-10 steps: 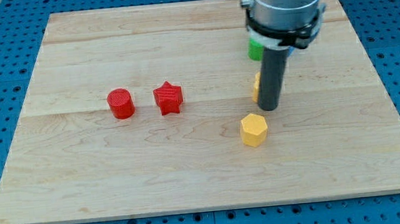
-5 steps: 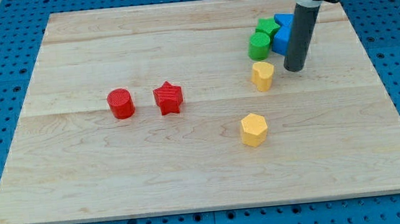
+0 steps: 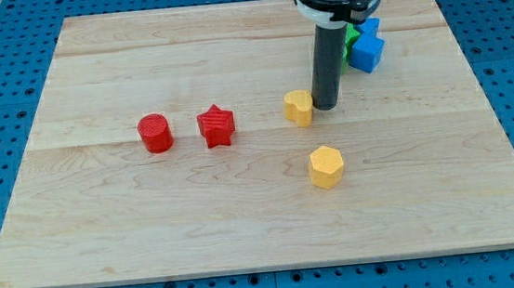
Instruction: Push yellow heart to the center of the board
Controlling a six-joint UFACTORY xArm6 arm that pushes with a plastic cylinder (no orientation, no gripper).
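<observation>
My tip (image 3: 326, 107) touches heart (image 3: 299, 108) at its right side, frame center-right; no gripper fitted, bare rod. Risk: off-center contact, heart slips aside toward red star (image 3: 217, 126).

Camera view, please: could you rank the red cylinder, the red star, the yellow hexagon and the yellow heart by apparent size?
1. Yellow hexagon, nearest the view's bottom, so possibly just closer.
2. Red star and red cylinder: alike.
3. Yellow heart, with my tip touching its right side.
</observation>
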